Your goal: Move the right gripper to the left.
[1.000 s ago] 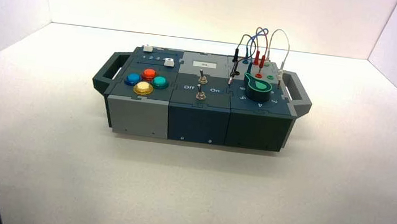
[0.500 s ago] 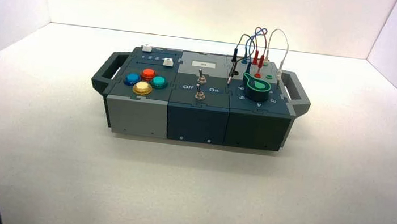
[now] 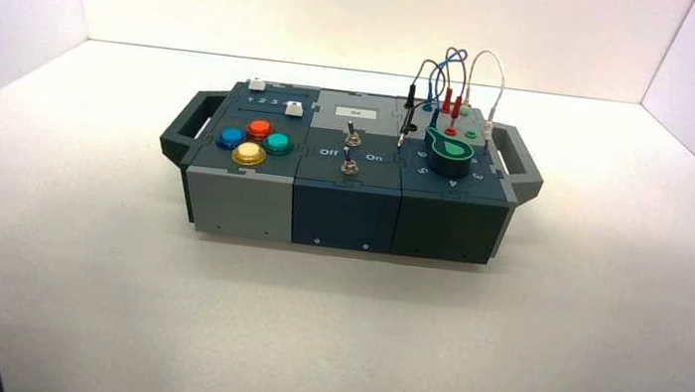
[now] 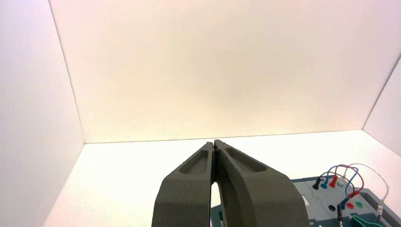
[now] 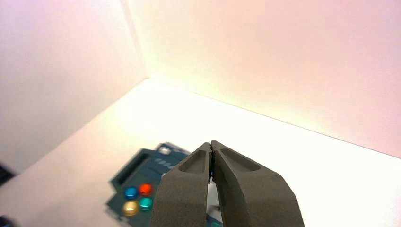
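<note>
Nothing needs grasping here: the dark grey right gripper (image 5: 211, 147), clenched empty with fingertips touching, is rigid and should swing freely toward nine o'clock, well above the dark blue-grey button box (image 3: 351, 172).

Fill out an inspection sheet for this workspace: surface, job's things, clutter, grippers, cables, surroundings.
Surface: white table, bare around the box.
Job's things: right gripper, fingertips together, raised and aimed toward the box's button end.
Box: blue button, red button, green button and yellow button at its left end; two toggle switches in the middle; green knob at the right.
Clutter: nothing seen.
Grippers: left gripper shut, holding nothing, parked off the box.
Cables: looped wires plugged in behind the knob.
Surroundings: plain white walls.
</note>
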